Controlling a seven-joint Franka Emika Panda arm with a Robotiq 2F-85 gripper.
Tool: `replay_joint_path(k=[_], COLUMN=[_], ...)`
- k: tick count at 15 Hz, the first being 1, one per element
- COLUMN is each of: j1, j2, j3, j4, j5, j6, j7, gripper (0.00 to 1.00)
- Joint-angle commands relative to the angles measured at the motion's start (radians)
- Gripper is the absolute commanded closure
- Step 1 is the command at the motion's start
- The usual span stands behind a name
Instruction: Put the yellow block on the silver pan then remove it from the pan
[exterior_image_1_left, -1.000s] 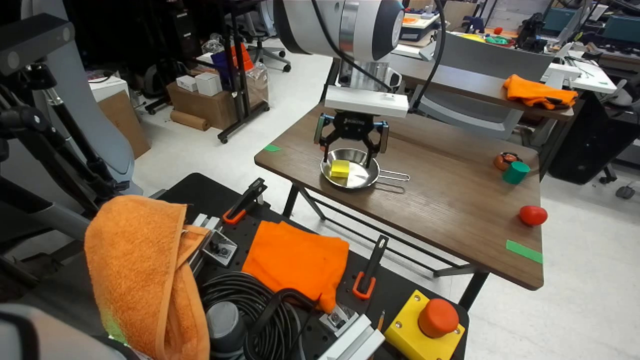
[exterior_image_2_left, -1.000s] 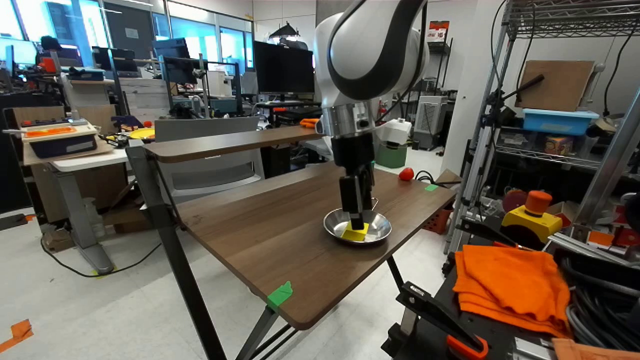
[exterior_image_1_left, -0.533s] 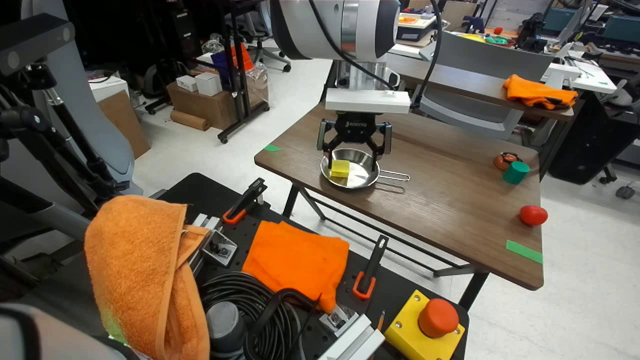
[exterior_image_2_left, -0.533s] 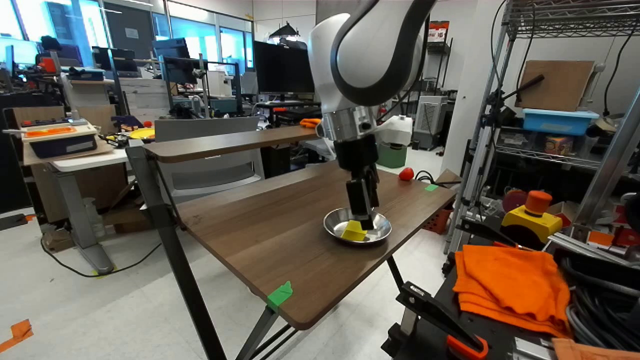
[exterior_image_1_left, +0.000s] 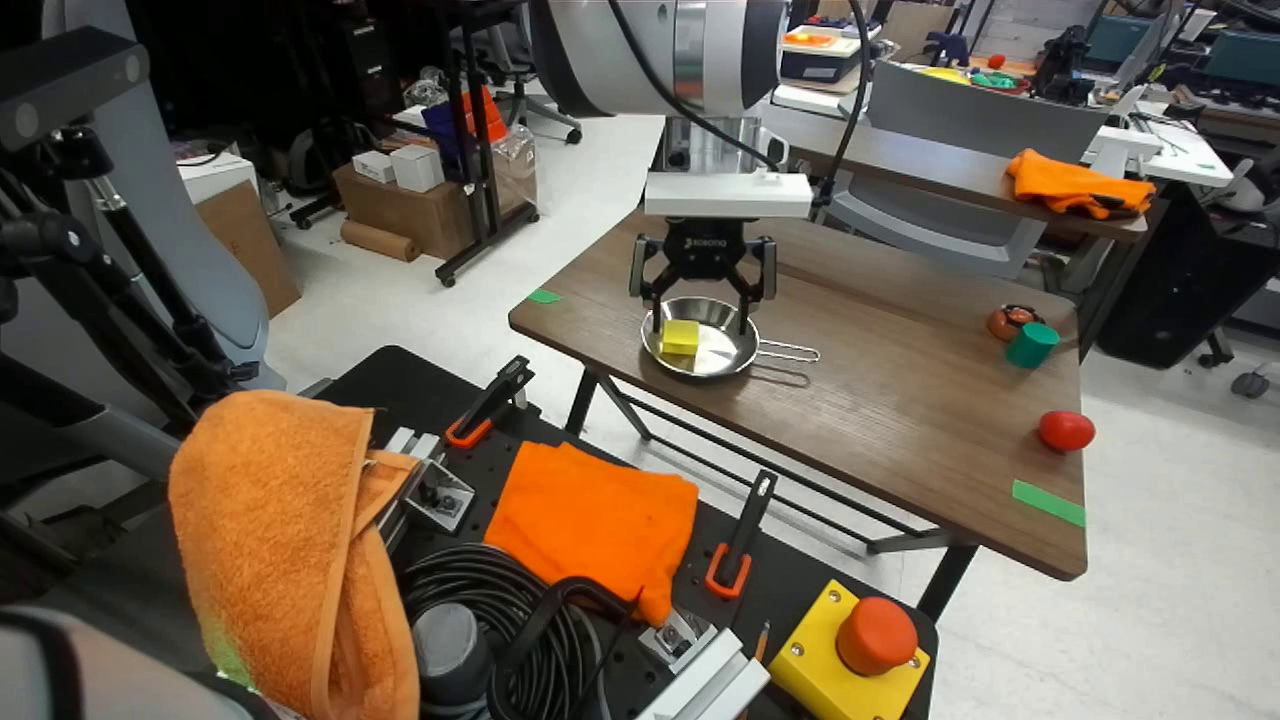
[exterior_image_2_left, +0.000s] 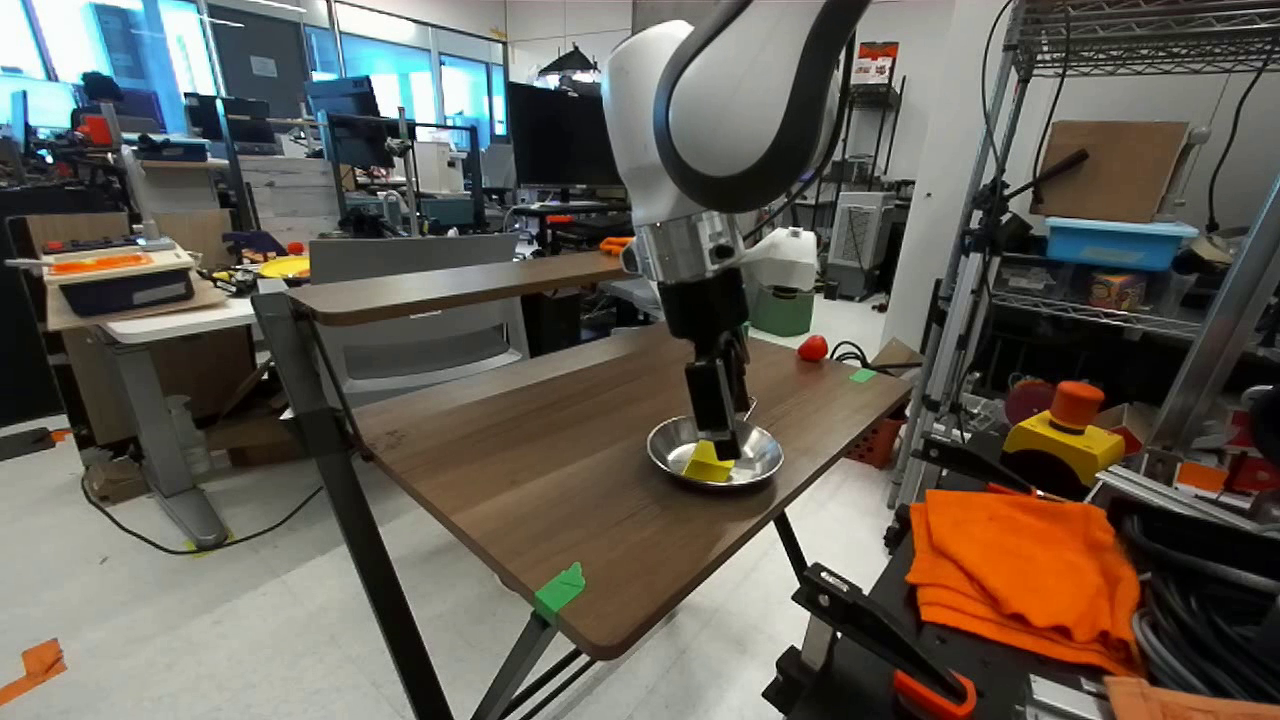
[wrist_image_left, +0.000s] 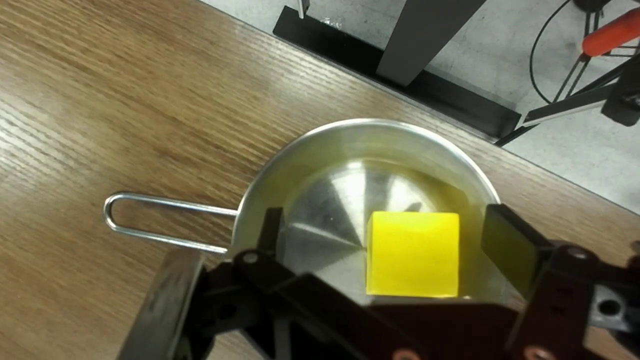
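One yellow block (wrist_image_left: 412, 254) lay in the silver pan (wrist_image_left: 320, 225), off-centre, toward the side away from the wire handle (wrist_image_left: 170, 202). Gripper (exterior_image_1_left: 700, 325) was over the pan, pointing down, jaws spread wide; it had hold of nothing. In the wrist view the block sat between the two fingers (wrist_image_left: 510, 250), nearer the one opposite the handle, a gap showing on each side. Whether the fingertips touched the pan: could not tell. Pan stood near an edge of the brown table (exterior_image_1_left: 880, 400). Well apart on the same table, in an exterior view: an orange round object (exterior_image_1_left: 1008, 321) just beside a green cylinder (exterior_image_1_left: 1032, 345); a red round object (exterior_image_1_left: 1067, 431) near the edge; a strip of green tape (exterior_image_1_left: 1048, 503) at the corner. Beside the table, a black bench top (exterior_image_1_left: 400, 385) carried an orange cloth (exterior_image_1_left: 600, 520) and a yellow box (exterior_image_1_left: 825, 675) topped by a red button (exterior_image_1_left: 877, 635).
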Motion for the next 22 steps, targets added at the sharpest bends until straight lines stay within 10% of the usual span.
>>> replay_joint_path(k=[1,12,22], j1=[-0.031,-0.002,-0.018], j2=[0.014,0.011,0.014], j3=[0.025,-0.005,0.015], j4=[0.006,-0.005,-0.014], j5=[0.036,0.028,0.045], j6=[0.062,0.117,0.115], j7=[-0.033,0.041,0.003], gripper=[0.0,0.0,0.87])
